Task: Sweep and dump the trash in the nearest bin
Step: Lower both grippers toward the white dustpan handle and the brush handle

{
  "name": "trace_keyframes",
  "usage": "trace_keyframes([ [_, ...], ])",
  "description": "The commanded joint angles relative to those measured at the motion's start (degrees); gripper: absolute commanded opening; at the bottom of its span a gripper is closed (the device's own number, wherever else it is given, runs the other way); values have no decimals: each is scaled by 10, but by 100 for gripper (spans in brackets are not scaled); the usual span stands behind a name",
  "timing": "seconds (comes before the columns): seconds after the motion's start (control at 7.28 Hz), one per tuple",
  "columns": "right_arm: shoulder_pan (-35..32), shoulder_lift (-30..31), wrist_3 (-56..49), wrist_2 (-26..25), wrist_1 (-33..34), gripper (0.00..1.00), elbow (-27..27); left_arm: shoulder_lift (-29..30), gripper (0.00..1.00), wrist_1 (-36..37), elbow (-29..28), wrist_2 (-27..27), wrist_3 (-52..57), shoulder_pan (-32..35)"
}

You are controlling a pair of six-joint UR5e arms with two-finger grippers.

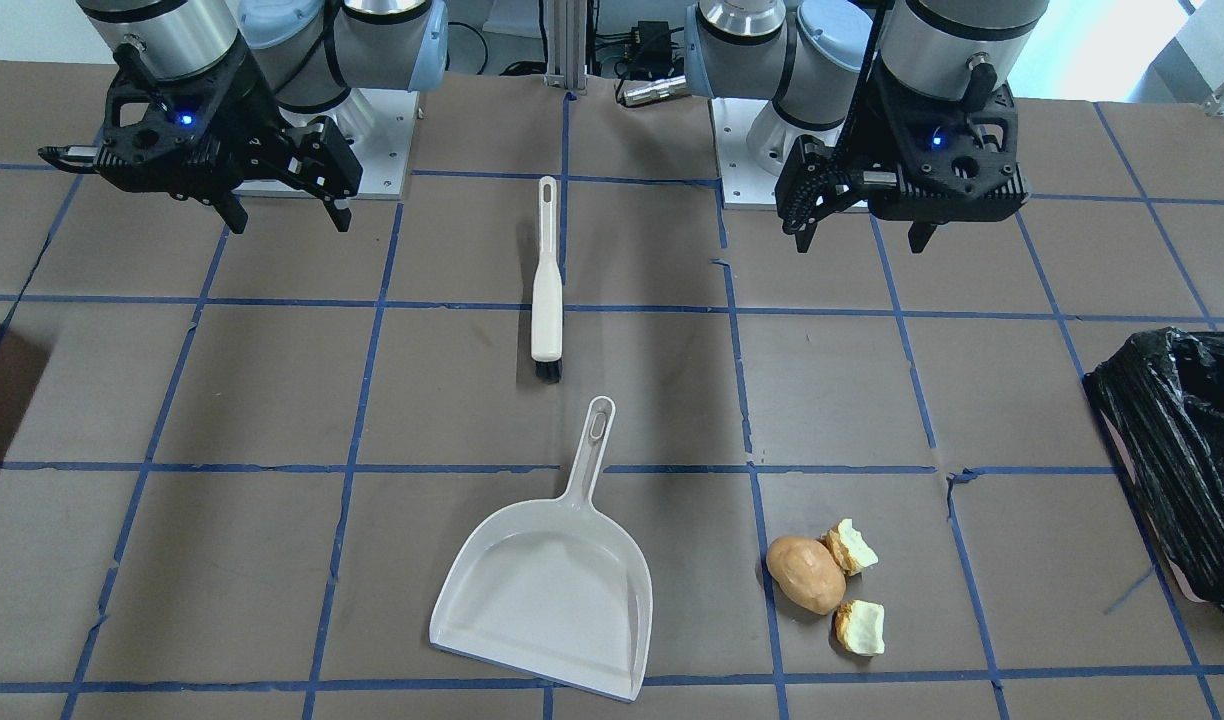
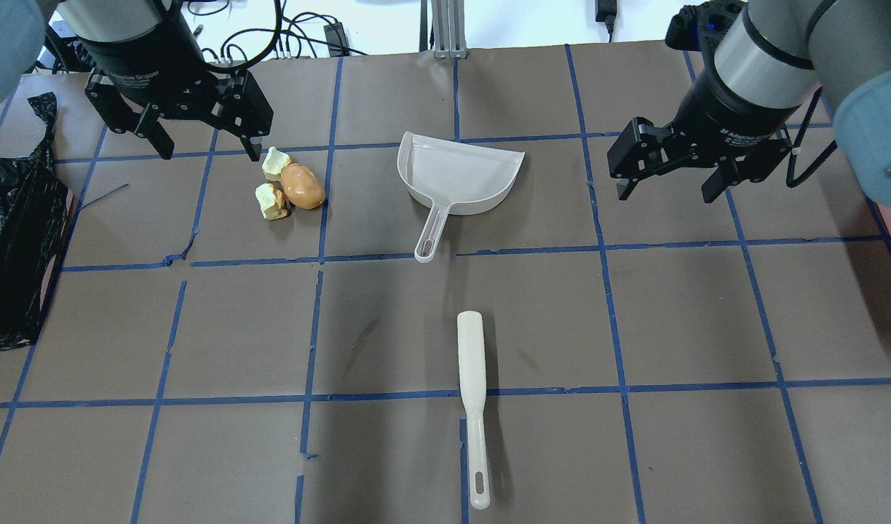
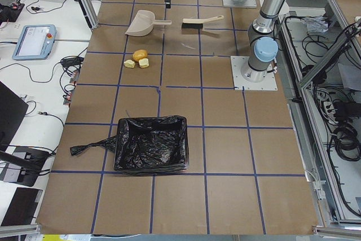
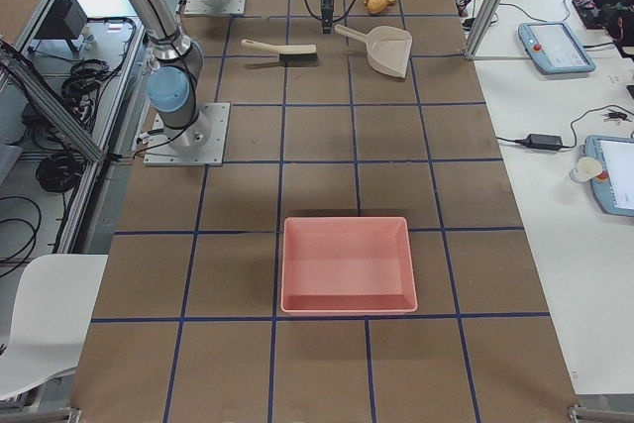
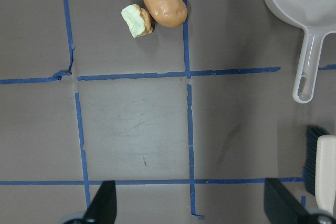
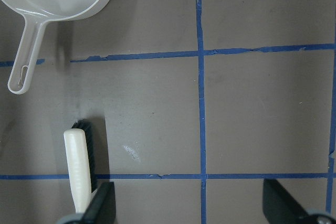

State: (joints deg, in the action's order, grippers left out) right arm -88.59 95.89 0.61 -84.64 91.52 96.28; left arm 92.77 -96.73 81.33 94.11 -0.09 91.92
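near the trash lies the dustpan, brush farther off; left gripper and right gripper hover, fingers spread, empty

Bench is covered in dull brown, gridded with blue tape. Dustpan and brush are done in off-white, bristles black. Well away from the black left end effector, trash is seen: one tan-brown, two pale yellow-white with orange crust. Bin is lined glossy black, pinkish underneath.
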Motion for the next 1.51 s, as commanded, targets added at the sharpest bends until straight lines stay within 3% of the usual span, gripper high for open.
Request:
trace_keyframes([
  [0.0, -1, 0, 0, 0, 0, 100, 0, 0, 100, 0, -3, -2, 0, 0],
  [0.96, -7, 9, 6, 1, 0, 100, 17, 44, 100, 50, -13, -2, 7, -13],
  [1.1, -16, 13, 9, 1, 21, 100, 37, 64, 100, 83, -6, 1, 6, -13],
  [1.37, -20, 8, 6, -2, 42, 100, 42, 65, 100, 82, -5, 4, 5, -2],
])
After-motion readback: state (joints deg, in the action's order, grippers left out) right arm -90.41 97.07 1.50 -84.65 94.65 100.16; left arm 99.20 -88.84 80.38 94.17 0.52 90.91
